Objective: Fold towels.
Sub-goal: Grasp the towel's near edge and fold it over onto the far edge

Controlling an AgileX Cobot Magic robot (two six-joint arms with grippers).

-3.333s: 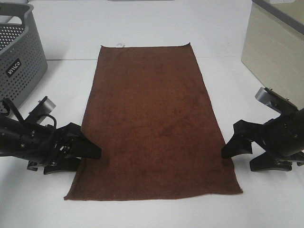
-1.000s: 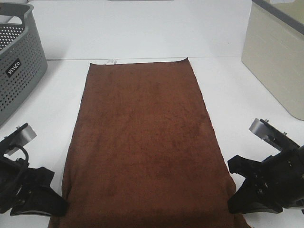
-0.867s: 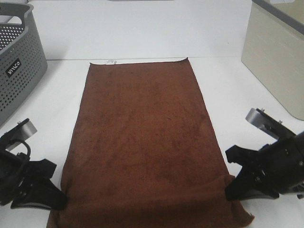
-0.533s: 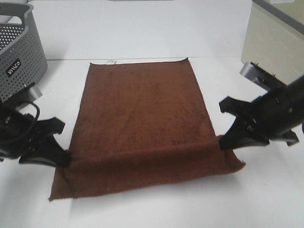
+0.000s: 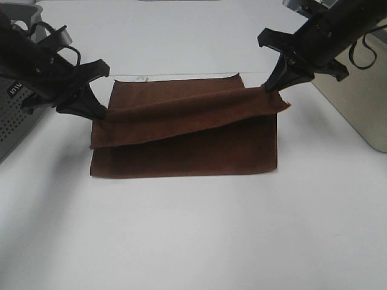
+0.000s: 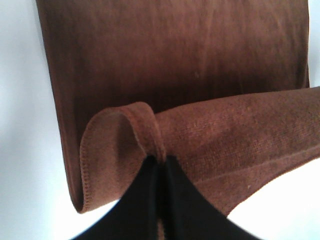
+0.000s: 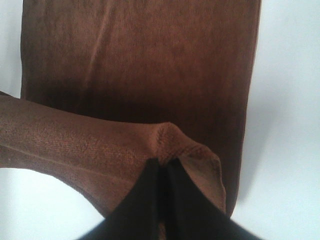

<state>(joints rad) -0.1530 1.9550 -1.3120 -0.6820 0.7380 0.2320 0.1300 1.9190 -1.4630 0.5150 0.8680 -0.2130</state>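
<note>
The dark reddish-brown towel [image 5: 187, 145] lies on the white table, its near half lifted and carried over the far half. My left gripper [image 5: 100, 113] is shut on the towel's left corner, held above the table. My right gripper [image 5: 267, 89] is shut on the right corner, a little higher. The raised hem sags between them. A small white tag [image 5: 143, 77] shows at the far edge. In the left wrist view the fingers [image 6: 150, 200] pinch the curled hem of the towel [image 6: 200, 65]. In the right wrist view the fingers [image 7: 150, 200] pinch the bunched corner of the towel [image 7: 140, 60].
A grey perforated basket [image 5: 15, 115] stands at the far left behind my left arm. A beige bin [image 5: 363, 90] stands at the right edge behind my right arm. The white table [image 5: 193, 235] stretches in front of the towel.
Both grippers have lifted the towel's near corners and carried them away from the camera toward the far edge. The towel has gone from flat to half folded.
</note>
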